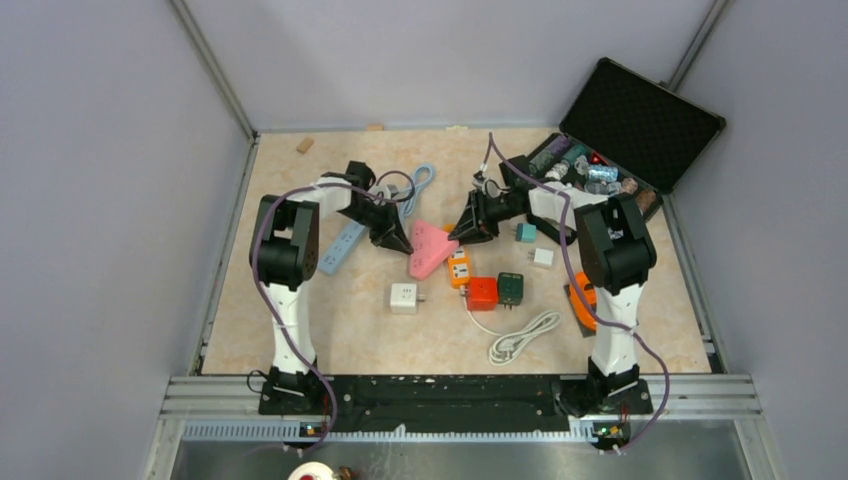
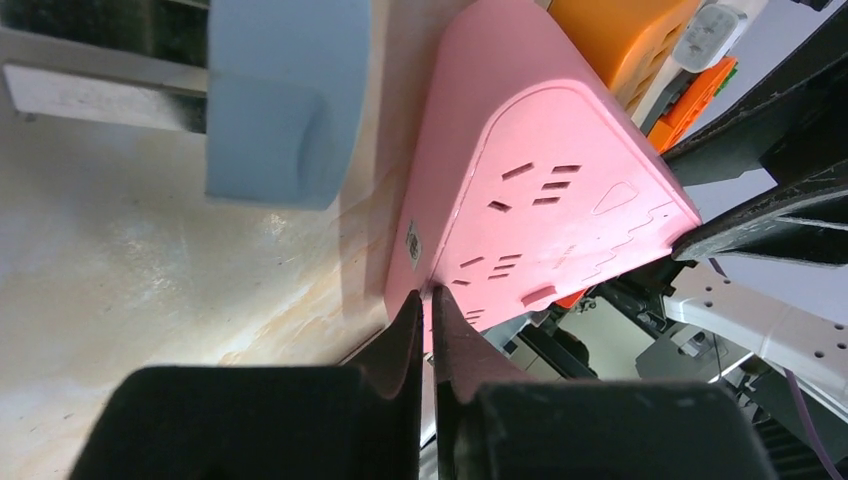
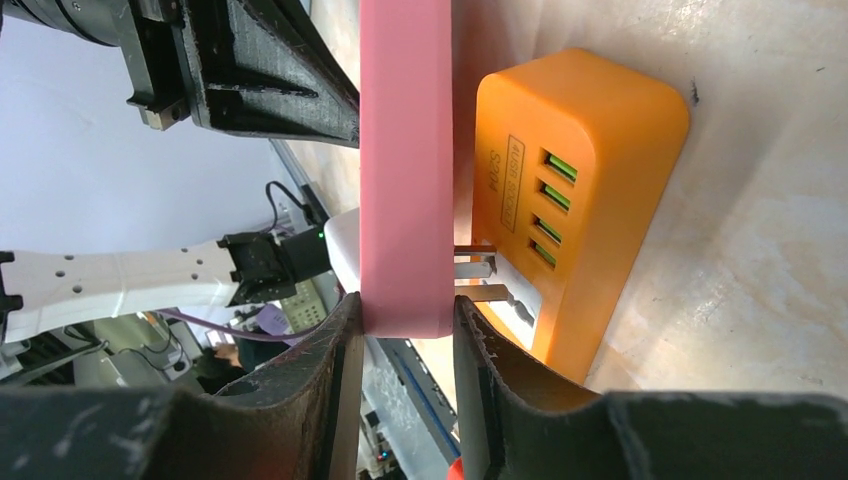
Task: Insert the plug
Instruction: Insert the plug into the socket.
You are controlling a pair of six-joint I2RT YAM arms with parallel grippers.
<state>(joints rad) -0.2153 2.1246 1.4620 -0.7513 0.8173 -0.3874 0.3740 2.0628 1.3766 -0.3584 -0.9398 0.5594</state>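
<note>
From above, a pink triangular plastic power strip (image 1: 428, 247) is held up off the bench (image 1: 340, 330) between left tool (image 1: 400, 243) and right tool (image 1: 458, 232); left wrist: left tool closed empty, tips at its edge; right wrist: right tool clamps it, the orange plastic power strip (image 3: 590, 180) beside it, a white plug's prongs between them.

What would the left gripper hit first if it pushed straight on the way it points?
The pink power strip: the shut tips of the left gripper sit at its near edge, apparently touching it.
</note>
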